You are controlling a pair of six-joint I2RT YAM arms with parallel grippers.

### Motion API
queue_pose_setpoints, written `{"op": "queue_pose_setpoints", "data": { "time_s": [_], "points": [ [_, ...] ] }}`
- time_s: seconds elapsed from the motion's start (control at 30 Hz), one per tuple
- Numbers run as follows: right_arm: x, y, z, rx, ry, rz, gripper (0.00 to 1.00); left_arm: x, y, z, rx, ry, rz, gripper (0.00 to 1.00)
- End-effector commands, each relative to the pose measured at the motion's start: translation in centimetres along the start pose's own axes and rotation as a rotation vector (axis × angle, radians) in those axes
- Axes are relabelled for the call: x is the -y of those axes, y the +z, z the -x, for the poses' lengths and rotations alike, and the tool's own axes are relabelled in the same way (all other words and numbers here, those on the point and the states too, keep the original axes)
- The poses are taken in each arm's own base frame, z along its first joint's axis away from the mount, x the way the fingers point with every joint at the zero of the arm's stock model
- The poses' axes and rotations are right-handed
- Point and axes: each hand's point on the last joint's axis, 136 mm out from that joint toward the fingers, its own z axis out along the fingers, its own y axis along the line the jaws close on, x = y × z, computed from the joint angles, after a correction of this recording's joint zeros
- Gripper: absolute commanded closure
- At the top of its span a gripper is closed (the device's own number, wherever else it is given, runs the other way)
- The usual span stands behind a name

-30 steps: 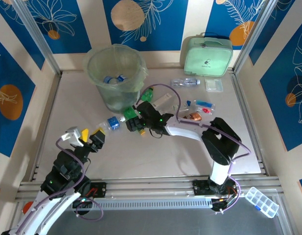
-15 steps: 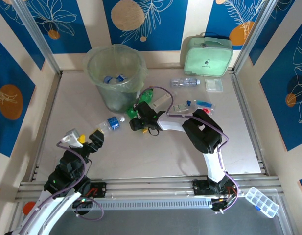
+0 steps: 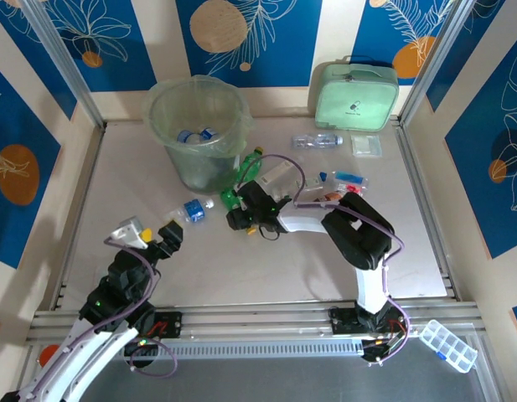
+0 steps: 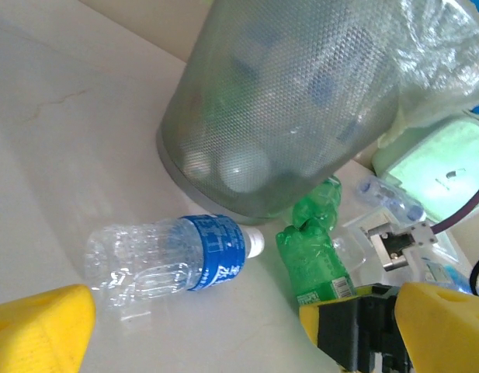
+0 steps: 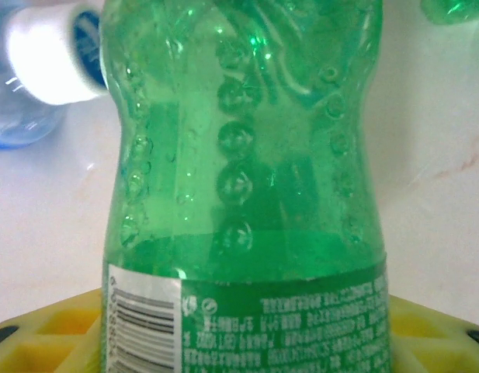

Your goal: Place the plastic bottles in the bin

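The green bottle — pinched in the right gripper, the left gripper spread — should be lifted well above the bin rim.

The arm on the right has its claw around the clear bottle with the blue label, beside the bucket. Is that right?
Not quite. The right gripper is around a green bottle, not the clear bottle with the blue label, which lies free on the table nearby. The right wrist view shows the green one between the yellow fingers. It is indeed beside the bin.
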Motion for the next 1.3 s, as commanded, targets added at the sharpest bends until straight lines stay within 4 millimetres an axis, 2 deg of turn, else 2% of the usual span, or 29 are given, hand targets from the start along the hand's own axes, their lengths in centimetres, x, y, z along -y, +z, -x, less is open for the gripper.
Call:
{"op": "queue_pose_setpoints", "data": {
  "time_s": [0.0,0.13,0.27,0.33,0.43,0.6,0.7,0.9,1.1,1.27],
  "points": [
    [-2.7,-3.5,2.4,0.121,-0.023,0.059,0.52,3.1,0.5,0.2,-0.022,0.044,-0.133,0.02],
    [-4.3,-6.6,2.1,0.188,-0.022,0.119,0.52,6.6,0.8,-1.0,-0.084,0.078,-0.316,0.01],
    [-6.5,-8.9,0.9,0.258,-0.043,0.197,0.52,11.5,-1.1,-1.3,-0.072,0.047,-0.639,0.0],
    [-7.4,-9.9,0.4,0.29,-0.058,0.219,0.52,12.4,-1.7,-1.3,-0.074,0.025,-0.708,0.01],
    [-8.5,-11.5,-0.2,0.334,-0.063,0.263,0.52,12.6,-1.5,-1.6,-0.093,0.009,-0.719,0.01],
    [-9.8,-13.0,-0.6,0.38,-0.083,0.301,0.52,12.3,0.3,-3.1,-0.17,-0.036,-0.67,0.01],
    [-10.4,-13.5,-0.8,0.394,-0.089,0.323,0.52,13.1,1.0,-4.2,-0.228,-0.067,-0.704,0.0],
    [-11.1,-14.4,-0.5,0.425,-0.1,0.34,0.52,14.6,1.6,-5.8,-0.31,-0.119,-0.796,0.05],
    [-11.5,-15.0,-0.1,0.443,-0.11,0.349,0.52,15.3,1.0,-5.6,-0.303,-0.129,-0.856,0.21],
    [-11.6,-14.9,-0.3,0.43,-0.131,0.345,0.51,15.2,0.7,-5.3,-0.284,-0.112,-0.856,0.3]
  ]
}}
